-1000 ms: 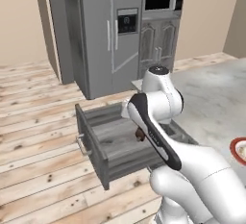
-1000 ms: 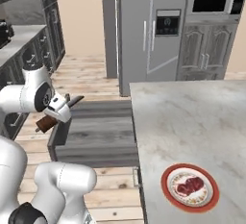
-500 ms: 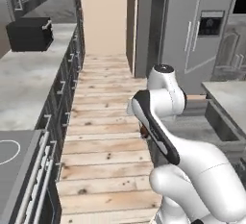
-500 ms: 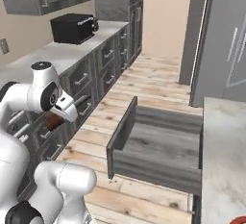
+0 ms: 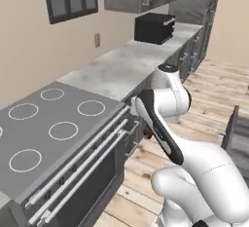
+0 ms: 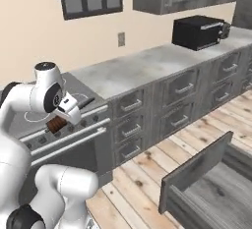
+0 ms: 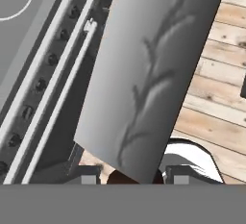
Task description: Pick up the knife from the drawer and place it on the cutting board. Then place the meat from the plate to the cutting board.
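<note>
The base has swung round from the fridge side, and both base cameras now face the stove and a long surface. The tool is clamped on the knife, whose broad grey blade looms across the hand view, its brown handle between the tips. The drawer stands open behind. Knife lifted; seemingly every placement on the cutting board remains.
</note>
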Tool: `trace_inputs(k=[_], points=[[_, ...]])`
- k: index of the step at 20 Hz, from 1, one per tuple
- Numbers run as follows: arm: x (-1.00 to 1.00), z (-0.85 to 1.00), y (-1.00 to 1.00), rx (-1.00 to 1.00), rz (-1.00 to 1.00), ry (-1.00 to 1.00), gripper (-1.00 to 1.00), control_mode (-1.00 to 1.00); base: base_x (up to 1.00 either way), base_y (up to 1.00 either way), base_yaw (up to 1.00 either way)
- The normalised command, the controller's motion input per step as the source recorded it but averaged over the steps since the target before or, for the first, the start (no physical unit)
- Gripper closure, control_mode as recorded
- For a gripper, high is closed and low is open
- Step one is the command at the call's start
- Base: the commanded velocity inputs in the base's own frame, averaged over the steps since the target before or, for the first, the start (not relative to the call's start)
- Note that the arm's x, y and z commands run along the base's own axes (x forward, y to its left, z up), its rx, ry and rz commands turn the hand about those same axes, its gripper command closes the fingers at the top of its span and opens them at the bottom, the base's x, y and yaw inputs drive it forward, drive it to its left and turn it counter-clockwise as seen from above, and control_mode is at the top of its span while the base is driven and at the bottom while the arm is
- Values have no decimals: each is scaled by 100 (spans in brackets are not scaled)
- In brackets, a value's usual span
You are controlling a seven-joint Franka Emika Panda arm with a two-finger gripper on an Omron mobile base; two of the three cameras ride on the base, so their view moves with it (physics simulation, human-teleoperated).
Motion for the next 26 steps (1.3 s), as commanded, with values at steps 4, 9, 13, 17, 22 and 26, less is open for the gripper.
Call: trace_inputs(k=[4,9,13,17,22,26], points=[[0,0,0,0,0,0,100,100,-1,0,86],[0,0,0,0,0,0,100,100,-11,4,80],[0,0,0,0,0,0,100,100,-15,28,71],[0,0,0,0,0,0,100,100,-12,40,64],[0,0,0,0,0,0,100,100,-11,36,64],[0,0,0,0,0,0,100,100,-7,46,65]])
